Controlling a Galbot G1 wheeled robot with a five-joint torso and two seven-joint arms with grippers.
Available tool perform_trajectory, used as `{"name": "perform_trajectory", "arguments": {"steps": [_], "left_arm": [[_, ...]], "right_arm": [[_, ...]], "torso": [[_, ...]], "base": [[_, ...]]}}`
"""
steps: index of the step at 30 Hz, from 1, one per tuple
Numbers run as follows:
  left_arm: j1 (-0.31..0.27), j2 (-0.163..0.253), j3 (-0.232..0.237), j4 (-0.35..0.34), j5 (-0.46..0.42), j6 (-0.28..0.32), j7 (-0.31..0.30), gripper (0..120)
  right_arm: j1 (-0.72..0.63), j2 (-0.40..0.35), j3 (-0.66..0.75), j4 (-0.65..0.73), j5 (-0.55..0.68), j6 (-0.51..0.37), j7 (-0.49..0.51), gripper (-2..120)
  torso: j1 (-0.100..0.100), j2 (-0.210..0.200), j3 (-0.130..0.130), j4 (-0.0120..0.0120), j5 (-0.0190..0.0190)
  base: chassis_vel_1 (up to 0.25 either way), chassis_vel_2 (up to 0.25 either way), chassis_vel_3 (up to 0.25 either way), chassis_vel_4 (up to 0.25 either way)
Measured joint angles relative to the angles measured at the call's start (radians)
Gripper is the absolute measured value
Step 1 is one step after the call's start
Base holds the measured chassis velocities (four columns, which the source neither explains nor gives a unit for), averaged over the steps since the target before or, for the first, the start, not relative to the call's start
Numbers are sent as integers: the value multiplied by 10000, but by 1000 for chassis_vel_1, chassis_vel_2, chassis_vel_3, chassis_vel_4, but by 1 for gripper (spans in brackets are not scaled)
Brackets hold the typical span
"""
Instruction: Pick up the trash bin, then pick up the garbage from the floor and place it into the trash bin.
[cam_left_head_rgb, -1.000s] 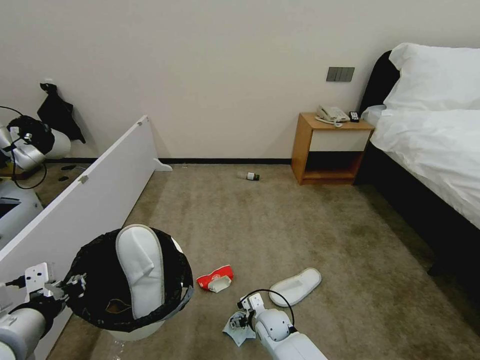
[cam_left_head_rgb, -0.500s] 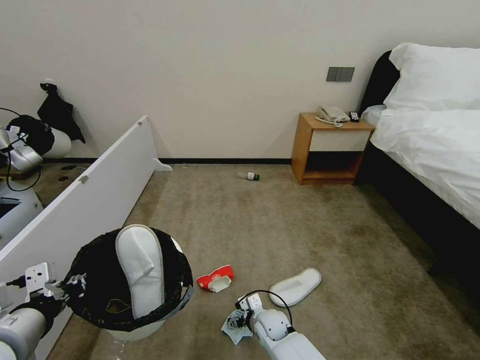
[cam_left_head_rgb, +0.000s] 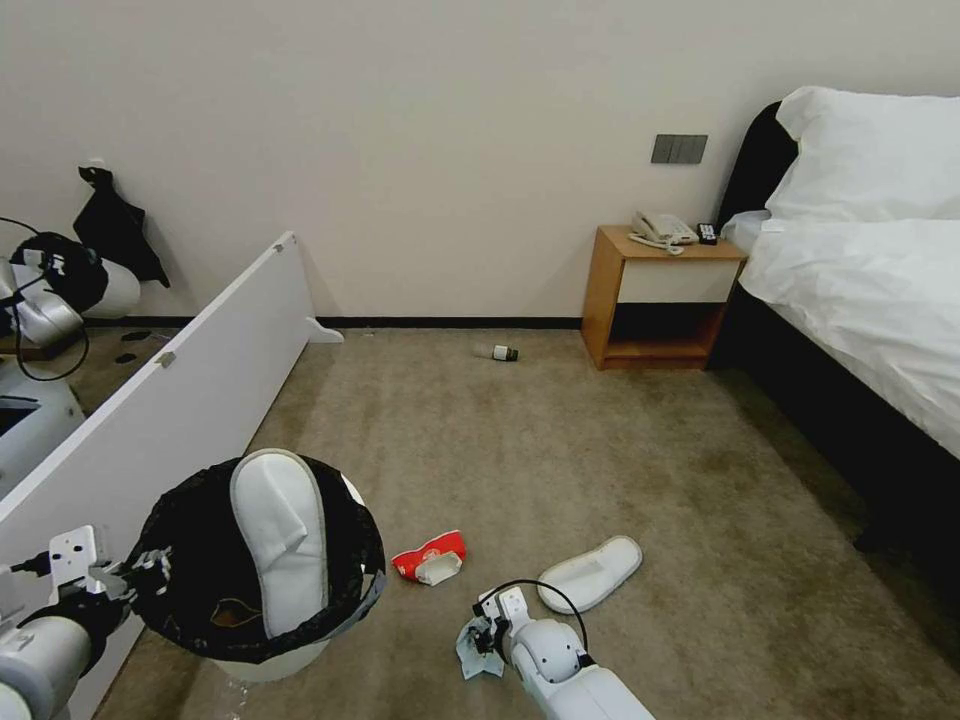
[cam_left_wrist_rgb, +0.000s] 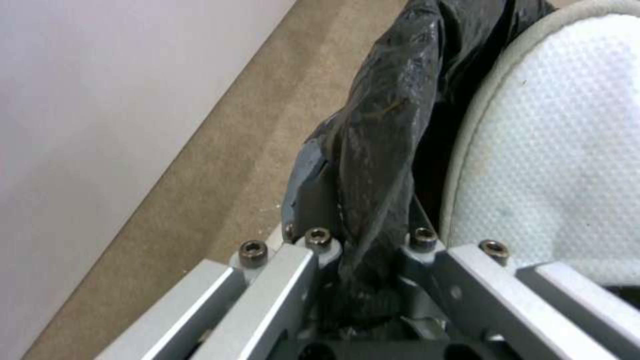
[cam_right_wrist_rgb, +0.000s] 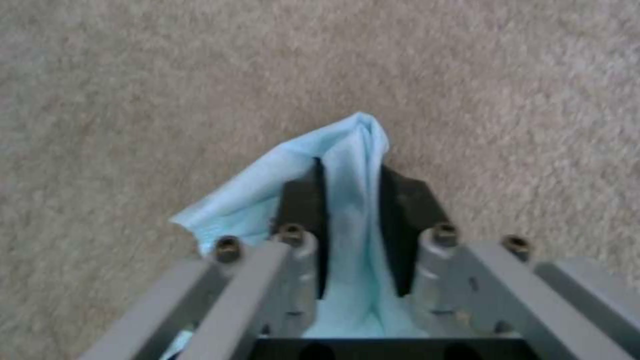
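The trash bin (cam_left_head_rgb: 262, 660), white with a black bag over its rim (cam_left_wrist_rgb: 373, 150), hangs at lower left with my left gripper (cam_left_head_rgb: 150, 577) shut on the rim (cam_left_head_rgb: 160, 570). A white slipper (cam_left_head_rgb: 280, 535) stands upright inside it (cam_left_wrist_rgb: 553, 165). Low over the floor (cam_left_head_rgb: 560, 440), my right gripper (cam_left_head_rgb: 487, 640) is shut on a light-blue face mask (cam_left_head_rgb: 472, 648), pinched between its black pads (cam_right_wrist_rgb: 303, 210) with the mask (cam_right_wrist_rgb: 347, 165) bunched upward. On the carpet lie a red-and-white packet (cam_left_head_rgb: 430, 558), a second white slipper (cam_left_head_rgb: 591, 572) and a small bottle (cam_left_head_rgb: 497, 352).
A long white board (cam_left_head_rgb: 170, 400) leans along the left, close to the bin. A wooden nightstand (cam_left_head_rgb: 655, 300) with a phone stands against the far wall. A bed (cam_left_head_rgb: 860, 300) with white linen runs along the right. Open carpet lies in the middle.
My right gripper has closed on the face mask, so the mask now bunches up under the fingers instead of lying spread. The left arm and bin are unchanged.
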Motion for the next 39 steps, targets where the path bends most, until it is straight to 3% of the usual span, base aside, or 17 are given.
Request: {"name": "perform_trajectory", "arguments": {"steps": [2, 4, 12, 19, 20, 21, 23, 26, 29, 33, 34, 39], "left_arm": [[-2, 0, 5, 2, 0, -1, 0, 4], [-5, -3, 13, 5, 0, 0, 0, 4], [48, -12, -59, 5, -29, 0, 7, 4], [172, 76, -193, 23, -153, -1, 54, 4], [171, 145, -201, 26, -261, 0, 46, 4], [171, 145, -201, 26, -261, 0, 46, 4], [192, 248, -164, 70, -346, 0, 44, 4], [195, 288, -119, 88, -358, 0, 44, 4], [152, 335, 94, 106, -348, 0, 3, 4], [147, 396, 261, 92, -317, 0, -48, 4], [171, 442, 348, 48, -263, -1, -76, 4], [200, 422, 407, -22, -192, 0, -96, 4]], "right_arm": [[-24, -20, -26, 46, 38, -27, 9, 11], [-54, -52, -54, 112, 97, -74, 36, 1], [-206, -388, -184, 804, 425, -198, 157, 0], [-671, -1156, 55, 2988, 1158, -183, 398, 0], [-808, -1432, 521, 4118, 2138, -158, 475, 0], [-808, -1432, 521, 4118, 2138, -158, 475, 0], [-742, -1693, 919, 5432, 2733, 261, 344, 0], [-598, -1788, 957, 5951, 2859, 541, 275, 0], [409, -1857, 692, 7309, 3443, 1135, 90, 0], [1554, -1760, 110, 7719, 3856, 1389, -39, 0], [2411, -1629, -500, 7832, 4304, 1596, -135, 0], [3579, -1313, -1664, 7828, 5314, 1809, -198, 0]], "torso": [[0, 0, 0, -1, 0], [0, 0, 0, -3, 0], [0, 0, 1, -3, -1], [0, -1, 0, -3, -1], [0, 0, 0, -7, -1], [0, 0, 0, -7, -1], [0, -1, 0, -9, -2], [0, -1, 0, -7, -3], [0, 0, 0, -4, -4], [0, 0, 1, -1, -4], [0, 0, 0, -1, -4], [-1, 0, 0, -2, -5]], "base": [[0, 0, 0, 0], [0, 0, 0, 0], [0, 0, 0, 0], [0, 0, 0, 0], [0, 0, 0, 0], [0, 0, 0, 0], [0, 0, 0, 0], [0, 0, 0, 0], [0, 0, 0, 0], [0, 0, 0, 0], [0, 0, 0, 0], [0, 0, 0, 0]]}}
